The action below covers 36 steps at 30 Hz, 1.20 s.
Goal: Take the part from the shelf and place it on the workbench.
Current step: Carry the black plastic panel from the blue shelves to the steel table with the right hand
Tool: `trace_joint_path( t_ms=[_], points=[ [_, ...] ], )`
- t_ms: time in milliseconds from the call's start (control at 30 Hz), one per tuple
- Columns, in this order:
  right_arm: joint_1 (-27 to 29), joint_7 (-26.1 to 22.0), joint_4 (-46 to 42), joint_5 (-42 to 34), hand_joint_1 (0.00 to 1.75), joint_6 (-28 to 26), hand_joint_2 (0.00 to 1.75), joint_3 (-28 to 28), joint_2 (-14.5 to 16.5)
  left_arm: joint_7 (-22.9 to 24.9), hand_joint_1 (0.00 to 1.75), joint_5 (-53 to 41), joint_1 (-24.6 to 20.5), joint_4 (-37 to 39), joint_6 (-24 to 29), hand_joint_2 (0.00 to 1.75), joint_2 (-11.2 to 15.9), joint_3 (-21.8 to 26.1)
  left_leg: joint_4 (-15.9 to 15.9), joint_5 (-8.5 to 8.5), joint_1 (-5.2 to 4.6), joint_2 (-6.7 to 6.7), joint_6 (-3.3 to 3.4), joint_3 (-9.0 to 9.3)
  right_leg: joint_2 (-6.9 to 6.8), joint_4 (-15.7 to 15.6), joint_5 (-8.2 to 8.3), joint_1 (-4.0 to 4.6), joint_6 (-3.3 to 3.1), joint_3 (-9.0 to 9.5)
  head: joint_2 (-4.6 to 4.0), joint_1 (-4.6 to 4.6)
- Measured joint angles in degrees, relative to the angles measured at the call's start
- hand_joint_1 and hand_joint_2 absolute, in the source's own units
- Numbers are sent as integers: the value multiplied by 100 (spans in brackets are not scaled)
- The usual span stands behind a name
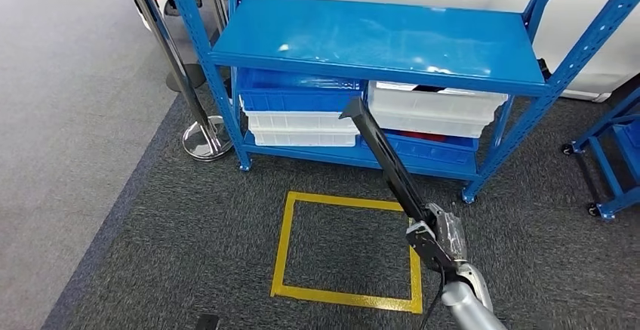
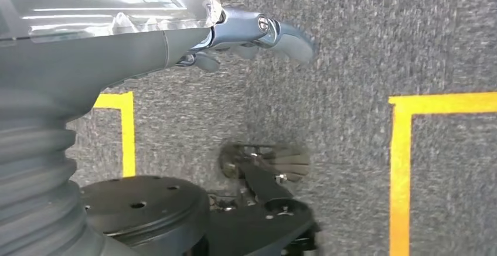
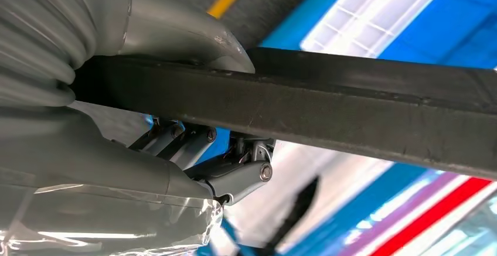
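Right hand: we see our right hand (image 1: 436, 238) low in the head view, closed around the part; in the right wrist view the thumb (image 3: 193, 36) lies over one side of the bar and the darker fingers (image 3: 234, 171) curl under the other.
Part: a long black square bar (image 1: 386, 156), held at its near end; it slants up and away from the hand, its far tip in front of the shelf's lower level. We see it clear of the shelf boards.
Left hand: in the left wrist view our left hand (image 2: 246, 39) hangs over the carpet with nothing in it, fingers loosely extended.
Shelf: a blue steel shelf (image 1: 377, 39) stands ahead of the right hand, its top board bare and glossy.
Bins: beyond the bar's tip, under that board, a blue bin (image 1: 298, 90) sits on white bins (image 1: 302, 127), with more white bins (image 1: 434, 109) beside them.
Floor: dark grey carpet, with a yellow taped square (image 1: 347, 243) just beside the right hand, toward our left.
Post: a chrome post (image 1: 181, 73) with a round base stands just to the left of the shelf.
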Motion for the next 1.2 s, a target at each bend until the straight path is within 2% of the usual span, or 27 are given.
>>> trace_joint_path(
  t_ms=[33,67,100,133,200,233,267,333,400,467,500,533,567,600,667,733,767,833,867,933,1000,1033,1067,1100,1133,1167,1200],
  points=[
    [83,13,-40,12,175,21,175,-91,7,-11,0,3,1,0,-4,175,0,0,307,-104,23,1,-33,-50,36,5,44,-4,11,-57,-1,0],
    [166,37,-76,34,175,41,175,-183,12,-23,0,7,1,0,-7,175,0,0,457,-86,41,1,-59,-22,79,13,83,-10,27,-110,-1,0],
    [254,67,-112,67,175,63,175,-274,15,-37,0,10,2,0,-11,175,0,0,398,25,56,-3,-76,107,128,24,117,-18,50,-158,-1,0],
    [346,98,-152,105,175,82,175,-361,15,-46,0,12,4,0,-16,175,0,0,102,168,69,-33,-81,350,178,41,142,-28,75,-197,-1,0],
    [517,146,-239,180,175,116,175,-510,18,-59,0,16,7,0,-26,175,0,0,-703,278,90,-237,-51,905,270,83,175,-44,125,-272,0,1],
    [587,163,-284,214,175,133,175,-570,21,-61,0,21,14,0,-31,175,0,0,-989,267,93,-327,-25,1085,318,101,197,-50,157,-304,-1,1],
    [647,176,-323,247,175,149,175,-623,25,-62,0,32,20,0,-34,175,0,0,-1122,232,87,-375,5,1161,371,111,224,-55,195,-337,0,1],
    [763,202,-386,301,175,170,175,-737,30,-61,0,68,33,0,-43,175,-1,-1,-1165,253,81,-279,74,1158,474,116,277,-61,281,-385,-1,0],
    [869,220,-424,328,175,180,175,-856,26,-56,0,91,30,0,-51,175,-3,-2,-1207,304,94,-147,165,1145,351,265,171,-57,338,-485,0,2],
    [935,231,-450,345,175,199,175,-932,26,-48,0,94,33,0,-56,175,-4,-2,-1226,341,86,-2,230,1116,134,839,-175,-60,366,-759,0,6],
    [962,234,-460,365,175,214,175,-960,27,-46,0,95,41,0,-60,175,-4,-2,-1221,348,78,71,245,1097,93,1219,-352,-66,378,-929,0,7],
    [1003,234,-471,394,175,225,175,-987,28,-49,0,97,51,0,-65,175,-4,-2,-1215,352,70,145,251,1082,74,1537,-467,-73,391,-1061,0,8],
    [1056,234,-487,433,175,228,175,-1018,25,-58,0,98,61,0,-73,175,-4,-2,-1207,353,67,213,253,1070,63,1677,-476,-80,402,-1102,0,7],
    [1115,234,-511,489,175,216,175,-1050,17,-71,0,99,69,0,-81,175,-5,-2,-1196,350,67,276,249,1064,44,1593,-381,-90,408,-1031,0,8],
    [1205,273,-665,711,175,137,175,-1102,-19,-94,0,95,73,0,-108,175,-5,-3,-1159,331,61,398,219,1057,-118,895,-62,-99,406,-634,0,8],
    [1223,428,-982,1078,175,67,175,-1140,-76,-106,0,86,70,0,-138,175,0,-9,-1109,300,25,510,161,1039,-286,323,103,-68,350,-352,-1,7],
    [1219,539,-1170,1246,175,61,175,-1161,-118,-109,0,84,67,0,-149,175,3,-16,-1096,292,4,562,132,1033,-312,238,99,-50,312,-331,-1,6],
    [1217,719,-1497,1456,175,82,175,-1209,-206,-112,0,81,61,0,-162,175,7,-30,-1095,294,-7,656,78,1037,-196,233,125,-36,231,-370,-1,5],
    [1223,766,-1621,1501,175,91,175,-1236,-241,-113,0,81,58,0,-164,175,7,-33,-1071,261,5,627,45,1029,-146,222,143,-38,194,-379,-1,5],
    [1230,801,-1805,1553,175,98,175,-1276,-281,-119,0,81,63,0,-166,175,7,-36,-760,13,34,401,-6,901,-44,201,183,-52,118,-396,-1,5],
    [1235,798,-1928,1597,175,83,175,-1295,-295,-121,0,81,86,0,-167,175,8,-38,-46,-380,44,154,-19,601,80,201,210,-47,65,-425,0,4],
    [1239,785,-1967,1650,175,44,175,-1301,-301,-117,0,79,98,0,-169,175,8,-39,304,-509,44,107,-14,453,155,204,221,-36,50,-438,0,4],
    [1238,779,-2010,1745,175,-14,175,-1308,-326,-112,0,75,106,0,-175,175,9,-42,504,-534,43,85,-1,369,236,209,229,-22,43,-448,0,5],
    [1217,804,-2077,1903,175,-71,175,-1312,-377,-105,0,70,106,0,-187,175,12,-46,490,-445,40,66,24,377,323,217,236,-10,40,-455,0,5],
    [1164,868,-2171,2097,175,-105,175,-1315,-465,-98,0,67,101,0,-208,175,16,-54,270,-263,30,25,64,475,409,225,243,1,43,-458,0,6],
    [1061,977,-2290,2301,175,-85,175,-1315,-599,-92,0,64,95,0,-231,175,27,-64,-95,-38,18,-70,121,631,494,234,250,6,50,-461,0,7],
    [892,1123,-2414,2500,175,-5,175,-1314,-771,-83,0,65,91,1,-257,175,51,-75,-445,137,14,-232,187,779,568,245,262,9,70,-476,-1,8]
  ],
)
